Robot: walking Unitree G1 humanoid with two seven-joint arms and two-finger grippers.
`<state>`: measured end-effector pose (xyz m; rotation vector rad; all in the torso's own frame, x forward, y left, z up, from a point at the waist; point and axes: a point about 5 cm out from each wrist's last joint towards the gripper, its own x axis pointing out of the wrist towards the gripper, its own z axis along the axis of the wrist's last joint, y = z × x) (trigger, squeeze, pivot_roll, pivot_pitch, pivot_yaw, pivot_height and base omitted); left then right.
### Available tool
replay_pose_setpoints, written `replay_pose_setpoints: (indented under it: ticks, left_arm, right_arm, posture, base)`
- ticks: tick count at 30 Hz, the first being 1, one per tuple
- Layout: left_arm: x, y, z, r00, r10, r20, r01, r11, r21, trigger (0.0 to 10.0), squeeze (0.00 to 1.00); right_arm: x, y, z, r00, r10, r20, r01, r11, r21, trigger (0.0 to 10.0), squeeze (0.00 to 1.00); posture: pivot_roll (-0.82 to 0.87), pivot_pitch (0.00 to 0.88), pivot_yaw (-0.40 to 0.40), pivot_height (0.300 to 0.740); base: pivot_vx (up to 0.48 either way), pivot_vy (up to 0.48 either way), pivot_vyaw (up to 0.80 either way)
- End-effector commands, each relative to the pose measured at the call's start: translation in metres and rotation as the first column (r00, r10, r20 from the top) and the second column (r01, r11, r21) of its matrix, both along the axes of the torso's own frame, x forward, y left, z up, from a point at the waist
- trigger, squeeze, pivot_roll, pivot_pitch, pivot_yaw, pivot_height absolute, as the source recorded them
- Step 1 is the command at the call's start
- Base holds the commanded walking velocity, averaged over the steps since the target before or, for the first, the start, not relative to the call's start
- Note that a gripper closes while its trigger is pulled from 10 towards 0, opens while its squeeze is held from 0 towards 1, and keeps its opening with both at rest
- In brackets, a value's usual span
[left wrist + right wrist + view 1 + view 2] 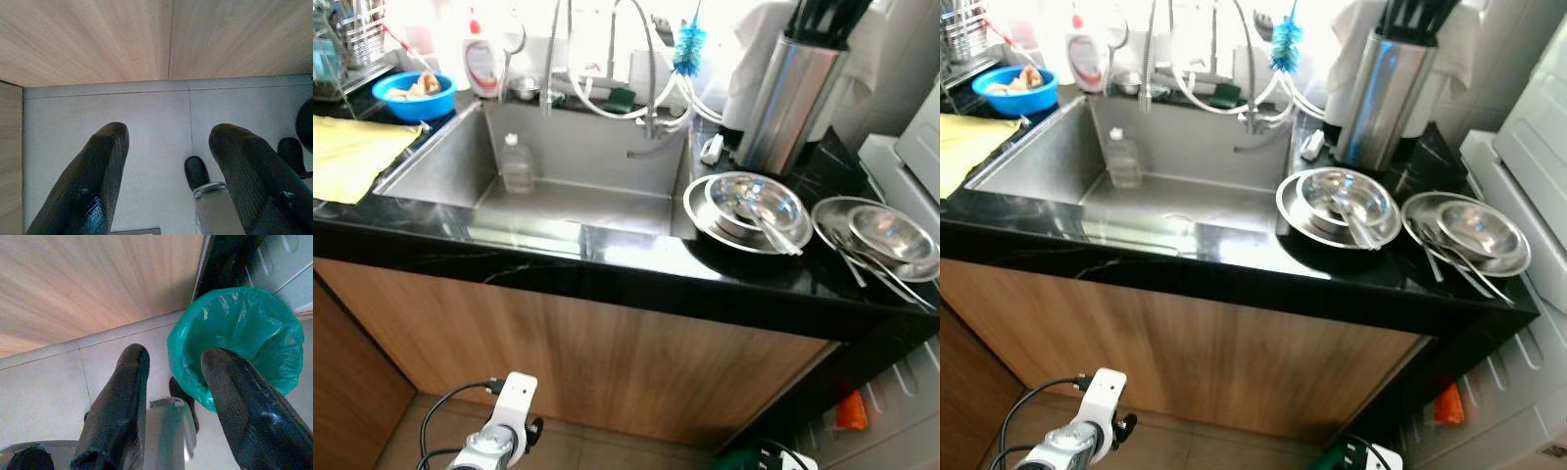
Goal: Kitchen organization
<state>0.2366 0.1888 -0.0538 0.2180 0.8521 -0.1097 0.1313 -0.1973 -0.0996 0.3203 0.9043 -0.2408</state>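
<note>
A steel sink (440, 166) is set in a black counter, and a clear plastic bottle (517, 164) stands inside it. Right of the sink sits a steel plate with nested bowls and a spoon (749, 211). Further right lies a second plate with a bowl (891, 235) and loose cutlery (862, 266). My left arm (504, 421) hangs low in front of the wooden cabinet. In the left wrist view my left gripper (169, 132) is open over the tiled floor. My right gripper (176, 352) is open too, hanging above the floor beside a green-lined bin (244, 333).
A blue bowl with food (411, 95) and a yellow cloth (347, 152) lie left of the sink. A tall steel utensil holder (788, 98), a blue bottle brush (688, 44) and a soap bottle (482, 61) stand along the back. A white appliance (911, 166) borders the counter's right.
</note>
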Motion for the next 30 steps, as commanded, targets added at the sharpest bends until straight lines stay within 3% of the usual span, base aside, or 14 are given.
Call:
replay_pose_setpoints:
  ticks: [1, 25, 30]
  left_arm:
    - [0.0006, -0.0013, 0.0001, 1.000, 0.005, -0.004, -0.005, 1.000, -0.007, 10.0, 0.00]
    - [0.0014, -0.0015, 0.0006, 1.000, 0.004, -0.001, -0.004, 1.000, -0.008, 10.0, 0.00]
    - [0.0022, -0.0018, 0.0012, 1.000, -0.003, 0.007, 0.003, 1.000, -0.004, 10.0, 0.00]
  right_arm:
    - [-0.0014, -0.0037, 0.0001, 1.000, -0.019, -0.002, 0.019, 1.000, -0.006, 10.0, 0.00]
    - [-0.0012, -0.0032, 0.0001, 1.000, -0.015, 0.000, 0.015, 1.000, -0.005, 10.0, 0.00]
    - [-0.0011, -0.0031, 0.0001, 1.000, -0.013, 0.000, 0.013, 1.000, -0.004, 10.0, 0.00]
  posture:
    - [0.05, 0.000, -0.063, 0.740]
    - [0.05, 0.000, -0.061, 0.740]
    - [0.06, 0.000, -0.063, 0.740]
  base:
    - [0.000, 0.285, 0.00]
    - [0.000, 0.289, 0.00]
    - [0.000, 0.000, 0.00]
